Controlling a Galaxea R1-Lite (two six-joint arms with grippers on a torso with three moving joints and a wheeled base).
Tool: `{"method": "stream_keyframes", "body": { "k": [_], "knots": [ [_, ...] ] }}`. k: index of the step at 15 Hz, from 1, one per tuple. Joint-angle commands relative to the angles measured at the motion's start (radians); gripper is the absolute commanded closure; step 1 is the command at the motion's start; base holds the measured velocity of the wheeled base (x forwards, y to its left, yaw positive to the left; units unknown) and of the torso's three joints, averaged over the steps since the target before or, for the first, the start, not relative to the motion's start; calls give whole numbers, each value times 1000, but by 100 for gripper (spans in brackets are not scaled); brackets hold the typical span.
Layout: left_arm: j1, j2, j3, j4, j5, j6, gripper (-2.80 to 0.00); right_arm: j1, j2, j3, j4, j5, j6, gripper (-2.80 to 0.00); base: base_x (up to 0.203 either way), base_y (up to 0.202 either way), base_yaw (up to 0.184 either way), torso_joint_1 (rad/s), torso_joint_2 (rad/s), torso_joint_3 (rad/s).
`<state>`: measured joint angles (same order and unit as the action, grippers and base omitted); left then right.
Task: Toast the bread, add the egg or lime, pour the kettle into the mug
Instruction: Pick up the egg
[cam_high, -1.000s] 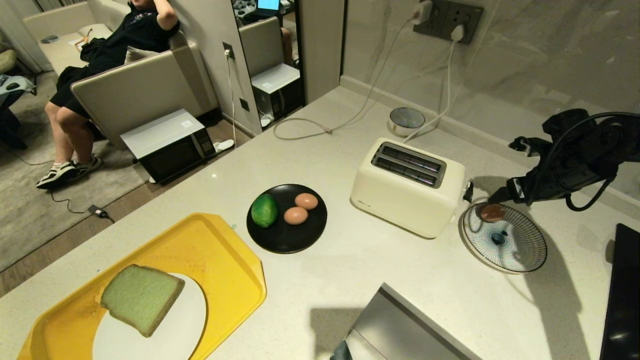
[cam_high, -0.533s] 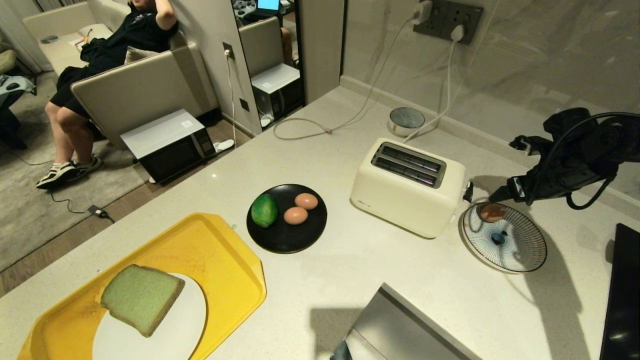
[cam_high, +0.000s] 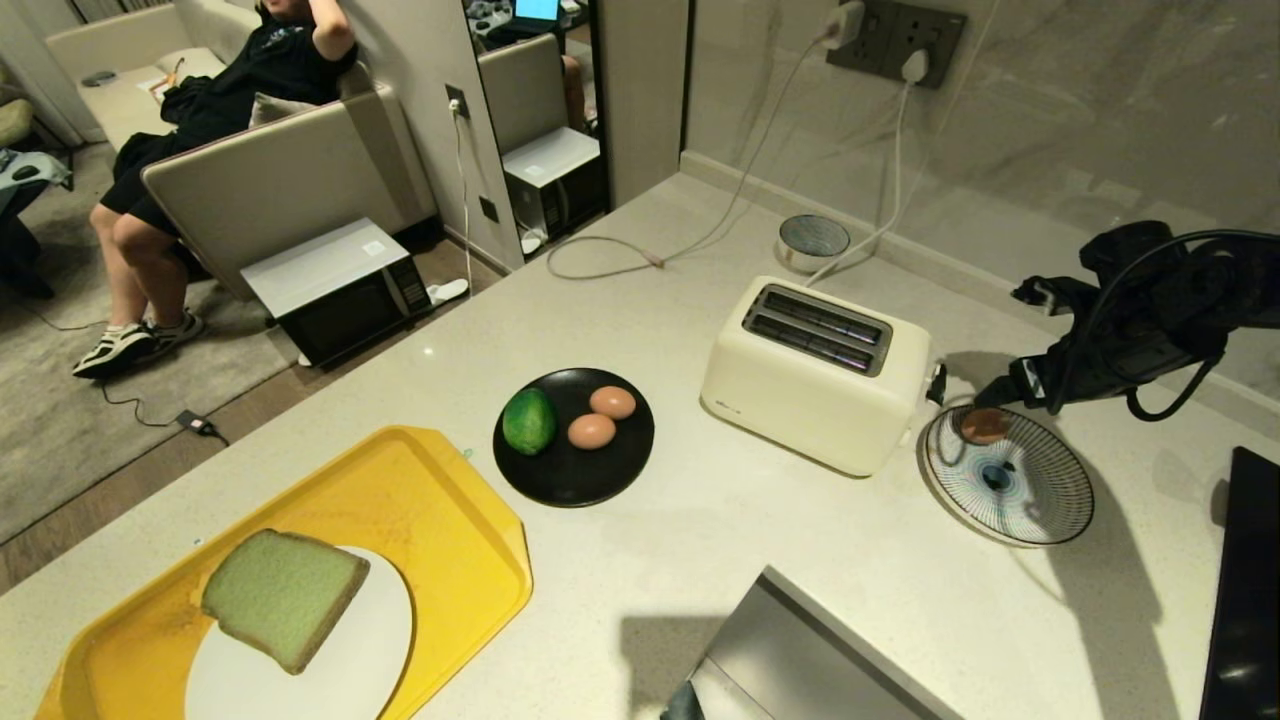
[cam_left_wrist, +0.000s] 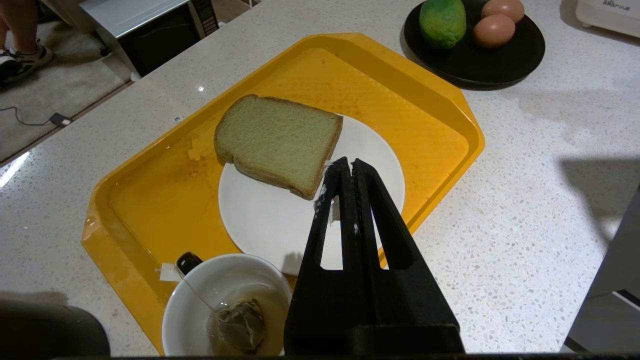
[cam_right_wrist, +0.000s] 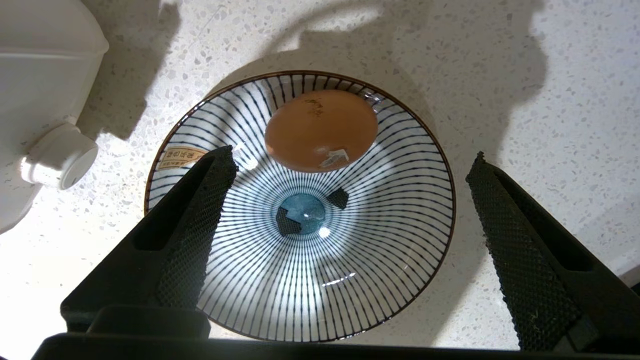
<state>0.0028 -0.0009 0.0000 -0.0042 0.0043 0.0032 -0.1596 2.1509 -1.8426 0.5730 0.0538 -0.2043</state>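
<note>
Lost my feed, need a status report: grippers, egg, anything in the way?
Right gripper open, empty, above the striped bowl. Egg lies in that bowl. Left gripper shut, over the yellow tray. Nothing in the way.

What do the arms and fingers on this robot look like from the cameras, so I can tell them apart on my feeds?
Both are matte black. The left gripper has long, smooth, tapering fingers with slot-shaped cut-outs and whitish scuffs near the tips. The right gripper has wedge-shaped fingers with a fine diamond-grid texture on the inner faces. In the head view the right arm is a bulky black body with a black cable looping around it.
</note>
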Motion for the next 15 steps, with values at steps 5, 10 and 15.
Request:
{"method": "stream_keyframes", "body": {
  "k": [5, 10, 15],
  "knots": [
    [0, -1, 0, 0, 0, 0, 0, 2, 9, -3, 2, 1, -9, 0, 0, 0, 0, 0, 0, 0],
    [0, -1, 0, 0, 0, 0, 0, 10, 26, -3, 2, 9, -7, 0, 0, 0, 0, 0, 0, 0],
    [0, -1, 0, 0, 0, 0, 0, 11, 44, -9, 1, 25, -29, 0, 0, 0, 0, 0, 0, 0]
  ]
}}
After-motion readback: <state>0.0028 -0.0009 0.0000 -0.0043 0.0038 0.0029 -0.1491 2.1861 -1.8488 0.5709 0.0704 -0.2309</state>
